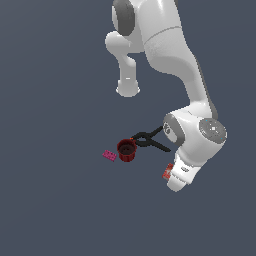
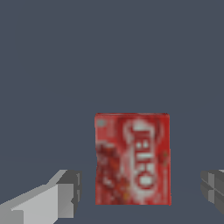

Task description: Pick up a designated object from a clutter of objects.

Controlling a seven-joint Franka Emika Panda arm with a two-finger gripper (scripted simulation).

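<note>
The red box (image 2: pixel 132 159) lies flat on the table, between the open claw's (image 2: pixel 142 190) fingers (image 2: pixel 65 192) in the wrist view, untouched. You can expect light, stiff cardboard with slick faces; grip across its two long edges. In the exterior view the arm bends down over it, right of the dark red cup (image 1: pixel 127 150).

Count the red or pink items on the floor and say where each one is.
3. The red box lies between the open gripper fingers. The dark red cup stands beside the black clamp, the pink brick apart on its other side. The arm may hide more.
</note>
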